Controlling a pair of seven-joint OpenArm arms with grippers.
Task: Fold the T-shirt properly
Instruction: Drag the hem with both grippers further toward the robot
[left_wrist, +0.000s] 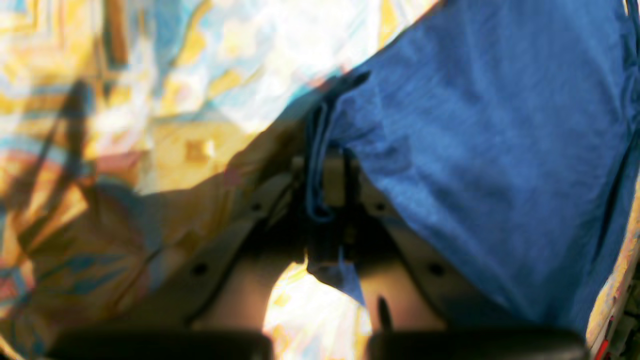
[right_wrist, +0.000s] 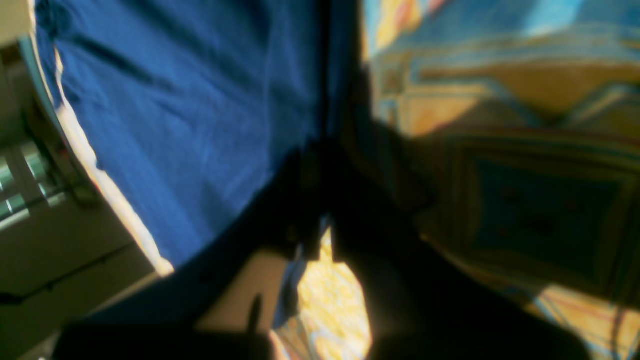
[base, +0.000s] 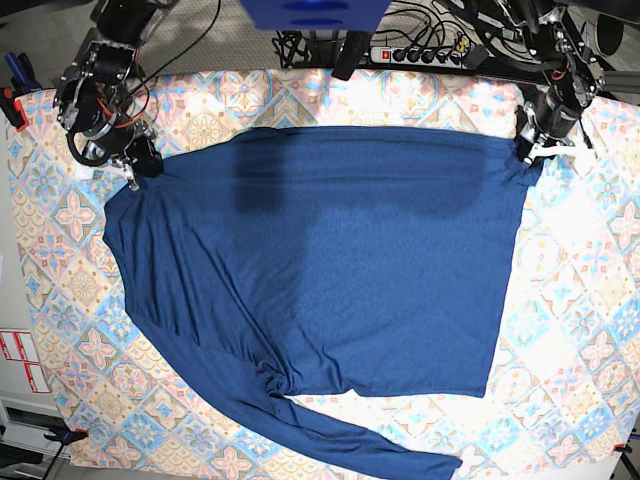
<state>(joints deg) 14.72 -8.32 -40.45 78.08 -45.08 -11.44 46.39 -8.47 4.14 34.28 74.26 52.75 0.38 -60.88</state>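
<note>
Shirt corners are both pinched right now: the left gripper (base: 532, 150) is clamped on the top corner of the T-shirt (base: 330, 270) at the base view's right, and the right gripper (base: 133, 172) has its jaws closed on the opposite top corner. The T-shirt lies spread flat on the patterned tablecloth (base: 570, 300), one long sleeve (base: 330, 430) trailing along the near edge.

My take on doing this well: lift both corners evenly, keep the top edge taut between the arms, and carry it across so it lands square on the lower edge.

Left wrist view shows fabric bunched between the fingers (left_wrist: 332, 185), which the base view can't resolve. Only the base view shows that stray sleeve. Right wrist view is dark between the fingers.
</note>
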